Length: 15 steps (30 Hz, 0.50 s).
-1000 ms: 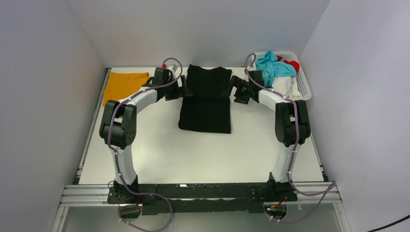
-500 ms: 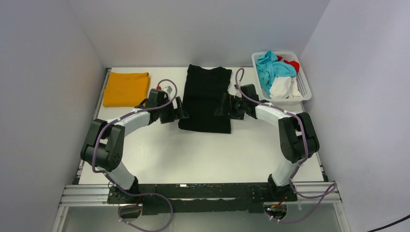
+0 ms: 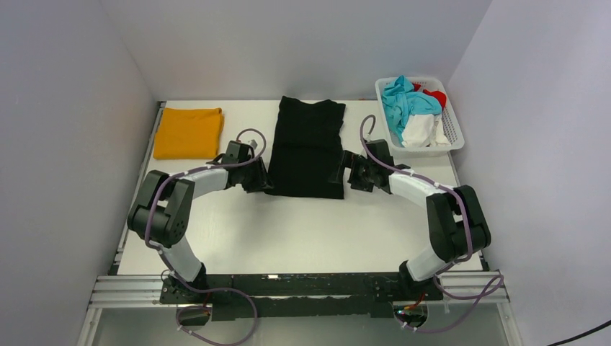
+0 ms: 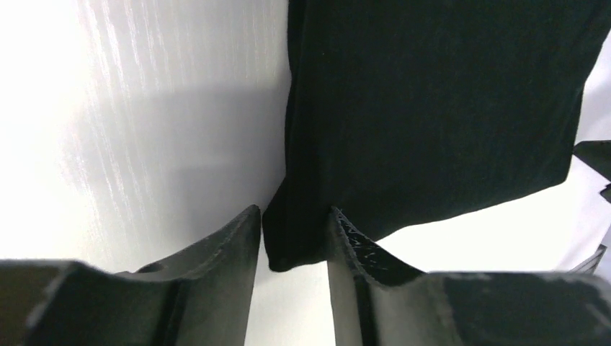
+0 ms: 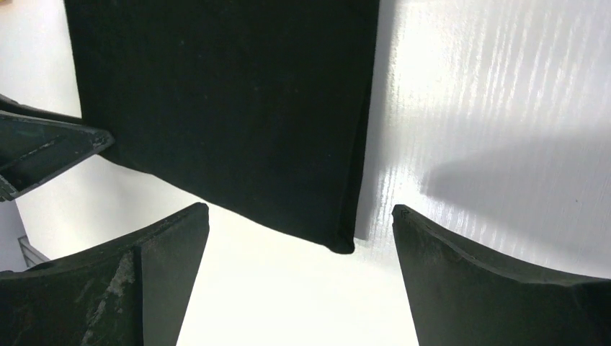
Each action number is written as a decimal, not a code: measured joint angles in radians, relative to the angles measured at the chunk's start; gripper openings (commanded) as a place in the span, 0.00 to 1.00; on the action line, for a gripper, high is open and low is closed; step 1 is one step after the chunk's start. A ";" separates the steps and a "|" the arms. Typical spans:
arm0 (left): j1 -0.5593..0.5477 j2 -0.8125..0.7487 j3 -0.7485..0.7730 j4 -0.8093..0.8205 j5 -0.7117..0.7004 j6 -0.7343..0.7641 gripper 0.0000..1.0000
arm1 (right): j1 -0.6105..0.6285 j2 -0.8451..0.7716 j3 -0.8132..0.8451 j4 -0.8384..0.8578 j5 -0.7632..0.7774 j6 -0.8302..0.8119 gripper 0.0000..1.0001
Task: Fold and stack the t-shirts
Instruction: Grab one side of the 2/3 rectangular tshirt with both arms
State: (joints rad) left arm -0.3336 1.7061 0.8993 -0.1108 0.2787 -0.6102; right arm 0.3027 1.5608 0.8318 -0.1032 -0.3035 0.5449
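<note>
Open table (image 3: pixel 302 231) near side of the black t-shirt (image 3: pixel 308 148) lying mid-table, orange t-shirt (image 3: pixel 189 132) far left, basket (image 3: pixel 453 131) far right.

Black t-shirt (image 3: pixel 306 148) flat at centre; left hand (image 3: pixel 263 184), right hand (image 3: pixel 344 176) at near corners, grip unclear. Orange t-shirt (image 3: pixel 189 132) far left.

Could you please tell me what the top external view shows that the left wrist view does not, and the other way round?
Only the top external view shows the orange t-shirt lying at the far left of the table and the white basket holding clothes at the far right. Only the left wrist view shows the left gripper astride the near left corner of the black t-shirt, its fingers narrowly apart. Whether it already pinches the cloth is unclear. Both views show the black t-shirt lying flat on the white table.
</note>
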 measured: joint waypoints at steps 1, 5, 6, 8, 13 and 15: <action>-0.001 0.005 -0.003 0.003 0.002 -0.003 0.33 | 0.000 0.000 -0.005 0.000 0.006 0.008 1.00; -0.002 0.015 -0.025 0.037 0.020 -0.013 0.04 | 0.000 0.000 -0.031 0.018 0.008 0.049 0.95; -0.002 0.021 -0.029 0.046 0.030 -0.015 0.00 | 0.000 0.003 -0.033 0.019 0.007 0.061 0.93; -0.003 0.025 -0.029 0.055 0.040 -0.027 0.00 | 0.000 0.010 -0.033 0.019 0.007 0.076 0.87; -0.006 0.020 -0.046 0.082 0.038 -0.032 0.00 | 0.003 0.016 -0.051 0.019 0.010 0.105 0.72; -0.006 0.016 -0.056 0.097 0.037 -0.034 0.00 | 0.005 0.016 -0.068 0.018 0.011 0.114 0.67</action>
State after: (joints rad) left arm -0.3401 1.7226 0.8436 -0.0143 0.3161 -0.6437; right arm 0.3080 1.5764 0.7635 -0.0849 -0.2924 0.6594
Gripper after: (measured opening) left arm 0.014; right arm 0.741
